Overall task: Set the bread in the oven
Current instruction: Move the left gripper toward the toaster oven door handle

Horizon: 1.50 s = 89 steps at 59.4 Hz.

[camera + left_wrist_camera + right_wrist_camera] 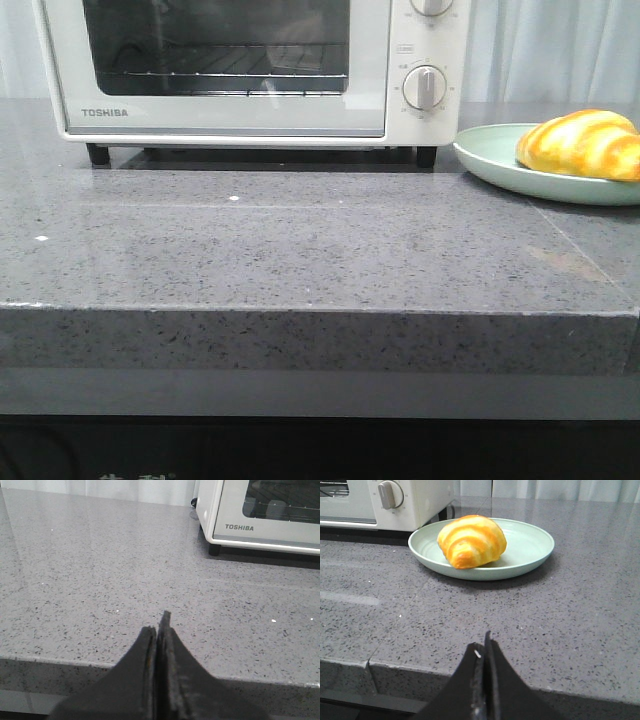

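The bread, a glossy golden-yellow roll with cream stripes, lies on a pale green plate at the right of the counter; it also shows in the right wrist view. The oven, cream-white with its glass door closed, stands at the back; its corner shows in the left wrist view. My left gripper is shut and empty over the counter's front edge, well short of the oven. My right gripper is shut and empty at the front edge, short of the plate. Neither gripper shows in the front view.
The grey speckled stone counter runs from the oven to a front edge. Dial knobs sit on the oven's right panel. White curtains hang behind.
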### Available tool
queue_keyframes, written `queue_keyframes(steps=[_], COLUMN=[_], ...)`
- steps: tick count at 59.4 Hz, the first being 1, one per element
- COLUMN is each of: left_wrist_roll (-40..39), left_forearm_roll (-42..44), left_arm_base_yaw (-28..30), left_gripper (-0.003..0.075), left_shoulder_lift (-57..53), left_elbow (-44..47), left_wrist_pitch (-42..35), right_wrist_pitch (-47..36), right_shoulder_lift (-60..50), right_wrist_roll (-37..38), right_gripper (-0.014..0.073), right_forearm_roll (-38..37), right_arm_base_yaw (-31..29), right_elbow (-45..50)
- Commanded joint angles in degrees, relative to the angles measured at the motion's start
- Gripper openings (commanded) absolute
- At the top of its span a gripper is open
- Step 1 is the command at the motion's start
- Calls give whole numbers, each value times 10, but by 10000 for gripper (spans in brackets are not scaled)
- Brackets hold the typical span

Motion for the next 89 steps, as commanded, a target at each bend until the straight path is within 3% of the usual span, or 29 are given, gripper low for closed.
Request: queue_keyframes(steps=[1,62,89], left_wrist_roll=[-5,-5,-5], left_forearm_roll=[-1,-7,-7], left_arm_base_yaw=[0,0,0], left_gripper=[-20,-20,-20], left_shoulder_lift=[-10,-10,-10], left_elbow=[3,3,2], left_wrist_pitch=[-44,-44,-131], right_wrist_pitch=[-48,-48,-85], right_shoulder_lift=[-13,-13,-13], right_wrist_roll=[1,1,1], right_gripper=[-60,-60,-60], right_forearm_roll=[-1,-1,11], right_arm_base_yaw=[-4,-4,-4], right_elbow=[-3,-3,-12])
